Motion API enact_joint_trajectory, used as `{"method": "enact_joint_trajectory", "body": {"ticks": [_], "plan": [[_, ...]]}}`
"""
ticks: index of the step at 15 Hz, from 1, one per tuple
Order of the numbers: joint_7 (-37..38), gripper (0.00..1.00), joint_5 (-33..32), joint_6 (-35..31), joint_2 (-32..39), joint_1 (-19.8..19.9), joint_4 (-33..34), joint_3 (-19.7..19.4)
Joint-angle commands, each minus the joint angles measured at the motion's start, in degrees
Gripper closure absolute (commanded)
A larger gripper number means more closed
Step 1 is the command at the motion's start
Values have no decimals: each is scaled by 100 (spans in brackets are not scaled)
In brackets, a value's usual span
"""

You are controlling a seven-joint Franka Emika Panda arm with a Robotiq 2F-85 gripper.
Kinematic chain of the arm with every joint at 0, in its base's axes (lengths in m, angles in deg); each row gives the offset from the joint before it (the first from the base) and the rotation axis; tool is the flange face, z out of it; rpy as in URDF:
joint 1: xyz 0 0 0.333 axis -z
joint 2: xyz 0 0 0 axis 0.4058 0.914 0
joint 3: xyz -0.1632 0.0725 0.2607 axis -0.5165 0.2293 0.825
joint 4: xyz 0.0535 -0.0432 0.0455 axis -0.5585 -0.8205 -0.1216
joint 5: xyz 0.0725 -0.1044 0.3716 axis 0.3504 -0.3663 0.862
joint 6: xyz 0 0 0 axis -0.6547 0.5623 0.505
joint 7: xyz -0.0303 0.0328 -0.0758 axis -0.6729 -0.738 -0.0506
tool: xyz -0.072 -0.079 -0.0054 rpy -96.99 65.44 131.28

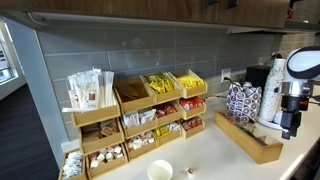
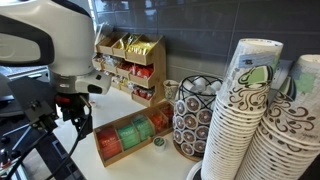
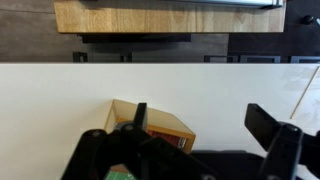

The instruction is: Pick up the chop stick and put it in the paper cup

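In an exterior view, wrapped chopsticks [image 1: 88, 90] stand in the top left bin of the wooden condiment rack [image 1: 97, 116] against the wall. In front of the rack, the paper cup [image 1: 160, 170] sits upright on the near counter [image 1: 212, 152]. Farther right lies a wooden tray [image 1: 258, 150], with stacked patterned cups [image 1: 243, 101] behind it. At the far right the gripper [image 1: 291, 126] hangs near the tray; the wrist view shows its jaws spread wide, released.
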State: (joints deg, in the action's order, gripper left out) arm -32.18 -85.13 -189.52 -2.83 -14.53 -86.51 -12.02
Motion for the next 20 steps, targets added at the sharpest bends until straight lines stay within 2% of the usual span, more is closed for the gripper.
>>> {"method": "enact_joint_trajectory", "body": {"ticks": [1,6,10,11,14,16,17,20], "plan": [[78,0,206,-139,-12,-47,-185,289],[832,0,935,-512,-175,-417,-673,1169],[998,0,1637,-1072,-68,-992,-937,1742],[964,0,1825,-1119,130,-1208,-743,1844],[862,0,2228,-1374,231,-1640,-769,2072],[648,0,2410,-1448,307,-1864,-761,2090],[861,0,2197,-1304,162,-1694,-760,2109],[871,0,2211,-1313,174,-1726,-749,2127]]}}
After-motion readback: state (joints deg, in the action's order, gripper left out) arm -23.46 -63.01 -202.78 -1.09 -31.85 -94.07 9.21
